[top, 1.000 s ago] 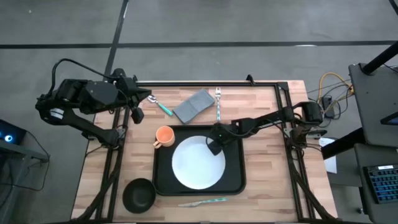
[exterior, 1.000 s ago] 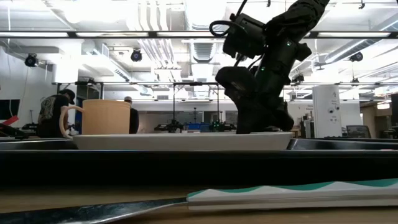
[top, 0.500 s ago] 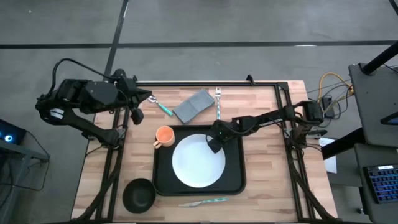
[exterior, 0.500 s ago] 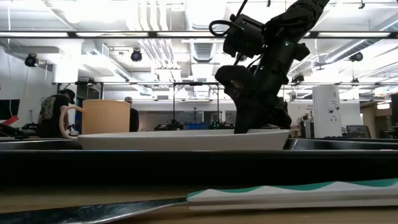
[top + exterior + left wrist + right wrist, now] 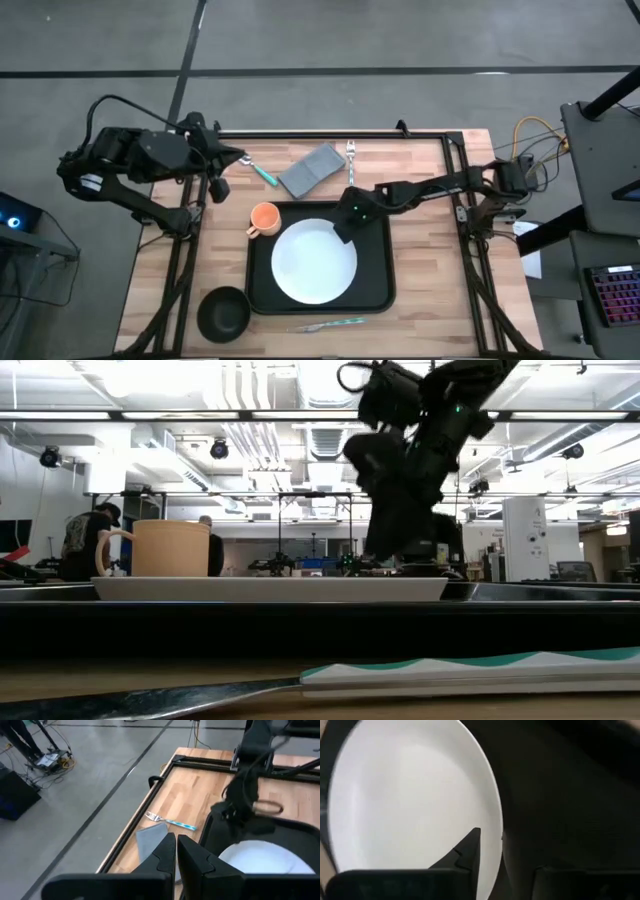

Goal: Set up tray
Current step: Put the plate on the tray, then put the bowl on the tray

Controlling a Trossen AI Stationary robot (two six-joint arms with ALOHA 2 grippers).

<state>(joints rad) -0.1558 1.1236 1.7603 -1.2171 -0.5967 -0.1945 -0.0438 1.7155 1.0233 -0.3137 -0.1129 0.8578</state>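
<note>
The black tray (image 5: 375,290) lies mid-table, and the round white plate (image 5: 315,265) rests flat on it. My right gripper (image 5: 345,231) hangs open just over the plate's far-right rim. In the right wrist view, my right gripper (image 5: 507,852) has one finger over the plate (image 5: 410,805) and the other over the bare tray (image 5: 570,795). The low view shows the plate (image 5: 270,588) level, with my right gripper (image 5: 405,560) just above it. My left gripper (image 5: 218,186) waits shut by the table's far-left corner, also seen as my left gripper (image 5: 176,842).
An orange mug (image 5: 263,218) stands at the tray's far-left corner. A black bowl (image 5: 222,312) sits near the table's near-left edge, and a teal-handled knife (image 5: 325,324) lies in front of the tray. A grey napkin (image 5: 312,170), fork (image 5: 351,165) and spoon (image 5: 255,168) lie beyond the tray.
The plate's far-right rim, held tilted up a second ago, has come down. The plate now lies flat and has slid slightly toward the table's left. My right gripper has risen off it and moved a little toward the far edge.
</note>
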